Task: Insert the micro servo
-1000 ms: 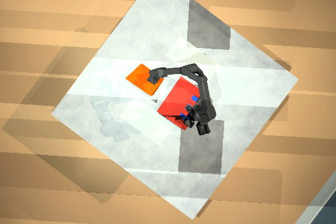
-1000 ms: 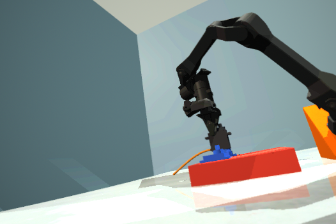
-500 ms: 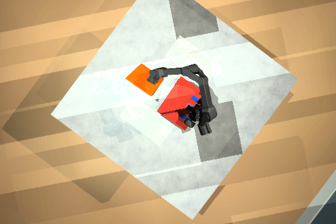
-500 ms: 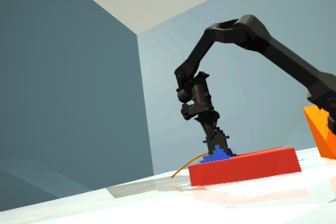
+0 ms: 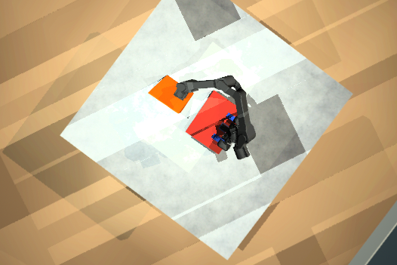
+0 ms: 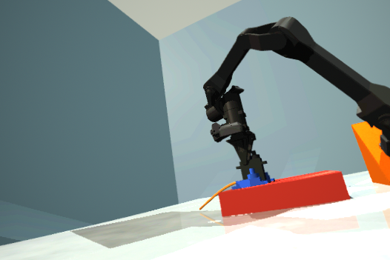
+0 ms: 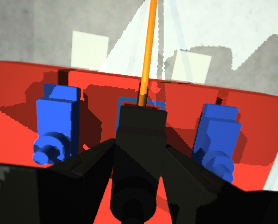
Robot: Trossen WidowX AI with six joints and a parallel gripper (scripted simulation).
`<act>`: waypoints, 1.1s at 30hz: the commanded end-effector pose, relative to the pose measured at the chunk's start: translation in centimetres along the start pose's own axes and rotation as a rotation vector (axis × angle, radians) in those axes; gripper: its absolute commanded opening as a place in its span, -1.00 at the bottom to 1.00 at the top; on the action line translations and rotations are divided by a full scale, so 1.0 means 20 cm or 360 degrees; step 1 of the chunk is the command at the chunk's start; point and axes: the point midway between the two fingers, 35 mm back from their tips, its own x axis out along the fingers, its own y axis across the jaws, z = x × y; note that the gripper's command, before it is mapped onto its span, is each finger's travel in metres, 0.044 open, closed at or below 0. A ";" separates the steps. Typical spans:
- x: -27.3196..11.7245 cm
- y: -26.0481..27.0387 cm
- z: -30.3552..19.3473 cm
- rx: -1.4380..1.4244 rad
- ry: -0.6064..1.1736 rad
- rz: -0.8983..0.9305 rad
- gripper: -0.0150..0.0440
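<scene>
Hiding most of the pocket (image 7: pixel 141 106), the dark micro servo (image 7: pixel 141 131) sits pinched in the jaws (image 6: pixel 252 166) over the red deck (image 6: pixel 289 192) (its ears can't be made out). Its orange cable (image 7: pixel 148 50) runs toward 12 o'clock, between two blue servos (image 7: pixel 57 127).

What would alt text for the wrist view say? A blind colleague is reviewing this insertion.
The gripper grips a dark micro servo low over the red deck, at the blue-outlined pocket. Its orange cable runs straight away past the deck's far edge; blue servos sit on either side.
</scene>
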 end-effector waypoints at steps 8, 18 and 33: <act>0.04 0.00 0.00 0.0010 -0.0010 0.0002 -0.49; 0.09 0.00 0.00 0.0010 -0.0010 0.0002 -0.49; 0.17 0.00 0.00 0.0009 -0.0010 0.0003 -0.49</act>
